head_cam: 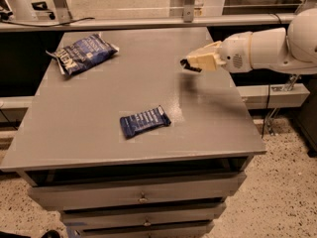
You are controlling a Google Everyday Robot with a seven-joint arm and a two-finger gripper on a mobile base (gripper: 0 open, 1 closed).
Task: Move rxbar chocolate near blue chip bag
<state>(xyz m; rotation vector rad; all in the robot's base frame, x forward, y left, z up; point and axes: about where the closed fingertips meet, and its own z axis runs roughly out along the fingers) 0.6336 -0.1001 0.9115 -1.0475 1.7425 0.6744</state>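
Observation:
The blue chip bag (84,52) lies flat at the table's back left. My gripper (192,64) hovers above the table's right side, reaching in from the right on the white arm (267,48). Its cream fingers (205,58) are shut on nothing; the black parts are its own fingertips. The empty gripper hangs above the tabletop and casts a shadow below it. It is far to the right of the chip bag.
The rxbar chocolate, in a small dark blue wrapper (144,121), lies near the middle front of the grey table (99,113). Drawers sit under the tabletop. A rail and metal posts run behind the table's back edge.

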